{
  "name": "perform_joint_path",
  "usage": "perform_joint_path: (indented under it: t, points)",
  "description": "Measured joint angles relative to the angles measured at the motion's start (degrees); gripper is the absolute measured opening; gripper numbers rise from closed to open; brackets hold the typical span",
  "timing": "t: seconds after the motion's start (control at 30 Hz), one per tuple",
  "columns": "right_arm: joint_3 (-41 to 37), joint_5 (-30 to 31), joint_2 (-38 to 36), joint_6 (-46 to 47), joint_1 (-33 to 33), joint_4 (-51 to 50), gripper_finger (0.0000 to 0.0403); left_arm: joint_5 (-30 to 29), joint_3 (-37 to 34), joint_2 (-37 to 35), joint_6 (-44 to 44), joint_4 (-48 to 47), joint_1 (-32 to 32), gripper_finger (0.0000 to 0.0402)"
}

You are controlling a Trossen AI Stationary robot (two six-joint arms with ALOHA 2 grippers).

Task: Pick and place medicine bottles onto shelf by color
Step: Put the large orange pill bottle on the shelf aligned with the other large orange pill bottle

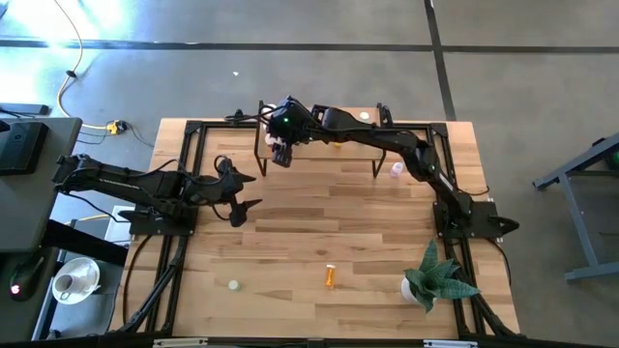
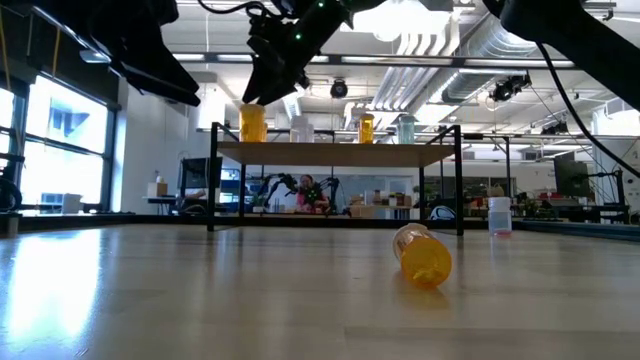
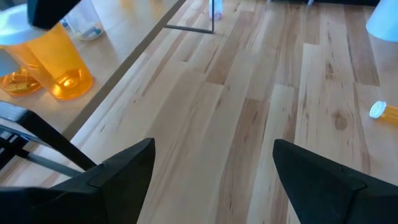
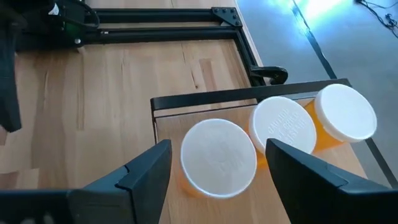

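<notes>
High view: right tool [image 1: 281, 152] is hovering over the shelf's [image 1: 360, 120] left end, fingers spread, gripping nothing; left tool [image 1: 247, 193] is waiting released over mid table [image 1: 319, 227]. Right wrist view: three orange bottles [image 4: 217, 155] are standing capped on the shelf w/ fingers either side of the nearest. Low view: another orange bottle [image 2: 423, 256] is lying on the table.

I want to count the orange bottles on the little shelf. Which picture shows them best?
The right wrist view: the open right gripper hovers over three white-capped orange bottles on the shelf. The low view shows only two orange ones from the side. The left wrist view shows one clearly. From above, the right arm hides most.
</notes>
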Motion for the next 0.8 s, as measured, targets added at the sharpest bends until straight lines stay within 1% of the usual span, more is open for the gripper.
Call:
perform_joint_path:
  t: [0.23, 0.5, 0.8]
  points:
    - [0.2, 0.3, -1.6, 0.1, -0.1, -2.3, 0.0252, 0.0, 0.0, 0.0, 0.0, -0.7, 0.0, 0.0315]
    - [0.1, 0.2, -1.8, 0.7, 0.0, -9.6, 0.0252, 0.0, 0.0, 0.0, 0.0, -0.7, 0.0, 0.0315]
    - [0.1, -1.2, -1.3, 1.2, 0.4, -9.5, 0.0252, 0.0, 0.0, 0.0, 0.0, -0.7, 0.0, 0.0315]
